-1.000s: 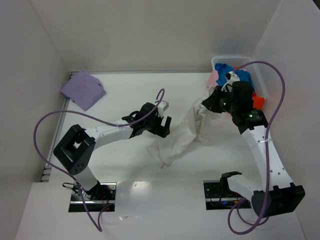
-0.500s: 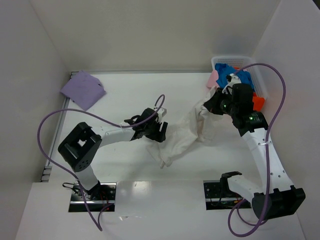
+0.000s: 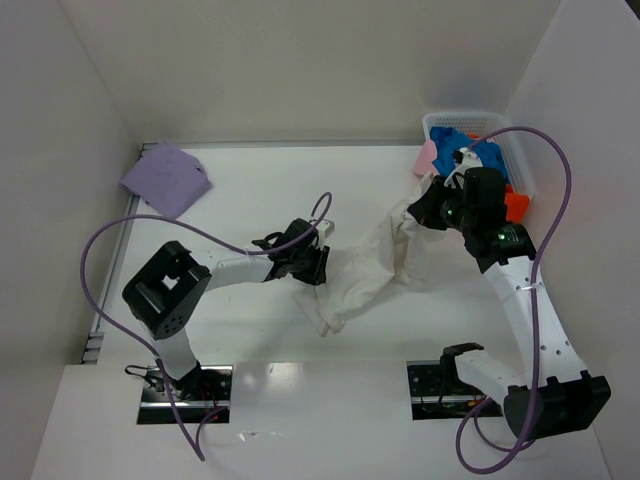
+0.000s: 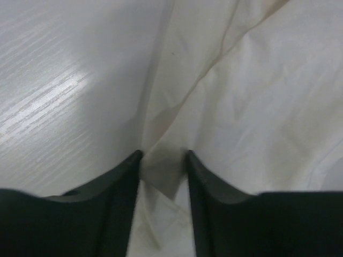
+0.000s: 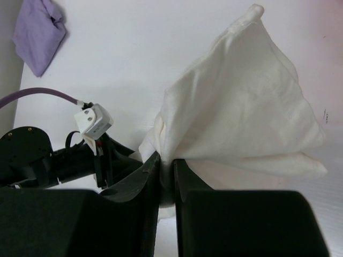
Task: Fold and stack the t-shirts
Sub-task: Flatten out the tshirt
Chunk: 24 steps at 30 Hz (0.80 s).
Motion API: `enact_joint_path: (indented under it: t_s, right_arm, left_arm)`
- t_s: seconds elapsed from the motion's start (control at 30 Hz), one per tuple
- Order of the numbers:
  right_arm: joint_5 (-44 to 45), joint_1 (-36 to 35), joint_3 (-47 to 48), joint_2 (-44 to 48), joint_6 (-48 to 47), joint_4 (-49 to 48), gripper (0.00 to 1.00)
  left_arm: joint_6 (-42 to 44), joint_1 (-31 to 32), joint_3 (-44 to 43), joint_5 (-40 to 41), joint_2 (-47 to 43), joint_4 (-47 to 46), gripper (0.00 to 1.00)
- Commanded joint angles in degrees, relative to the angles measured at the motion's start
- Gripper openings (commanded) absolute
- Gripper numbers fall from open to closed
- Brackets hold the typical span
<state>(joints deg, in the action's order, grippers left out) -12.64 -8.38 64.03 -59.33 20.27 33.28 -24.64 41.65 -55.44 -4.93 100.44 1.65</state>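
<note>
The off-white t-shirt [image 3: 365, 270] lies crumpled across the middle of the worktop [image 3: 270, 190], its long axis on a diagonal from the near centre up toward the far right corner. The right end effector [image 3: 420, 207] is clamped on the far-right end of the cloth and holds it raised, so the shirt drapes down from the pinch; the right wrist view shows fabric squeezed between closed fingers. The left end effector [image 3: 316, 268] sits low at the shirt's left edge, about midway along the diagonal, with the bulk of the cloth to its right and the loose end just nearer the near edge. In the left wrist view its 2 fingers straddle a raised fold, part way together, and I cannot tell whether they grip it or only bracket it. Spreading the shirt flat between the 2 arms looks to depend on the left arm, the nearer one to the loose end, securing that fold. The lavender t-shirt [image 3: 167, 178] rests folded in the far left corner, well apart
</note>
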Motion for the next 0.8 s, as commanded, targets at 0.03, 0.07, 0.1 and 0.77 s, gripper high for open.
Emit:
enact_joint_path:
  t_s: [0.03,0.07,0.1,0.77]
  right_arm:
    - [0.43,-0.23,-1.01,1.76,-0.15,-3.31,0.17]
    - [0.43,-0.23,-1.01,1.76,-0.15,-3.31,0.17]
    - [0.43,-0.23,-1.01,1.76,-0.15,-3.31,0.17]
    - [4.81,-0.23,9.61,-0.6,3.63,-5.06,0.17]
  left_arm:
    - [-1.45,-0.08,-0.28,-0.08,-0.86,-1.3,0.36]
    - [-1.46,-0.08,-0.28,-0.08,-0.86,-1.3,0.33]
    - [-1.46,-0.08,-0.28,0.53,-0.86,-1.3,0.31]
    - [0.64,-7.8,-18.02,17.67,-37.76,17.76,0.05]
